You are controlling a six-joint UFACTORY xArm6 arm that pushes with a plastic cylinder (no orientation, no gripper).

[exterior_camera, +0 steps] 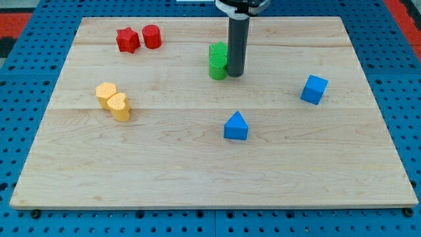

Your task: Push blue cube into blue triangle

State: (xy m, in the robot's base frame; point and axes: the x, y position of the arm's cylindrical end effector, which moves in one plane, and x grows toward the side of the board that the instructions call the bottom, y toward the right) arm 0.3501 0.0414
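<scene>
The blue cube sits on the wooden board toward the view's right. The blue triangle lies near the middle, down and to the left of the cube, well apart from it. My tip rests on the board near the view's top centre, right beside two green blocks. It is above the triangle in the view and to the left of the cube, touching neither.
Two green blocks stand against my rod's left side in the view. A red star and a red cylinder sit at the top left. Two yellow blocks lie at the left. The wooden board rests on a blue pegboard.
</scene>
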